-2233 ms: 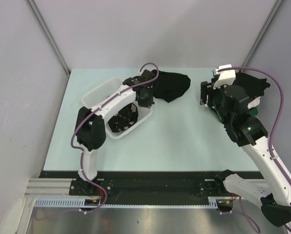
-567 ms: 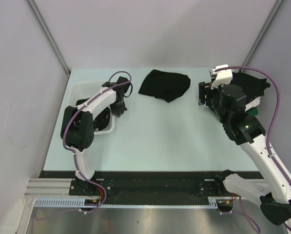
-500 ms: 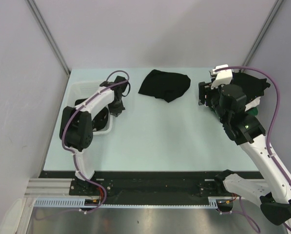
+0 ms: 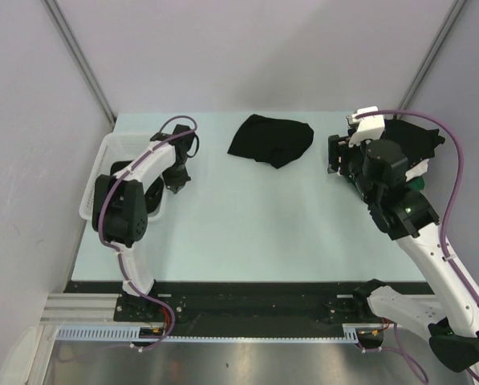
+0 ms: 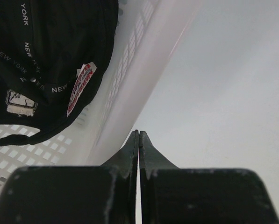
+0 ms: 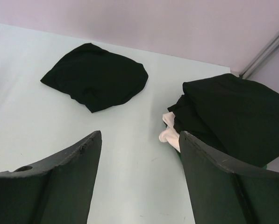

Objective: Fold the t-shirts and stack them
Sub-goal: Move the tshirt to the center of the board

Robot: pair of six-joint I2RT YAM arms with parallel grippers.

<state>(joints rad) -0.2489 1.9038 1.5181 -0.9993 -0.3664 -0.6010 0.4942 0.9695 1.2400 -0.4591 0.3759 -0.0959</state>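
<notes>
You are pushing the basket aside to the left: left pincer (image 5: 138, 140) pressed together beside the basket (image 5: 141, 70), right pincer (image 6: 139, 140) spread, empty. Next, flatten the crumpled t-shirt (image 6: 96, 77) ahead-left of it.

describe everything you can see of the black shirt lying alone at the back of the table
The black t-shirt is a soft, matte cloth heap, crumpled rather than folded, with shallow creases and an uneven outline. No print or label shows. It lies low on the pale table near the far edge, midway across, apart from the basket on the left and the pile of shirts on the right. Only the table touches it; the left claw and right claw are clear of it.
</notes>
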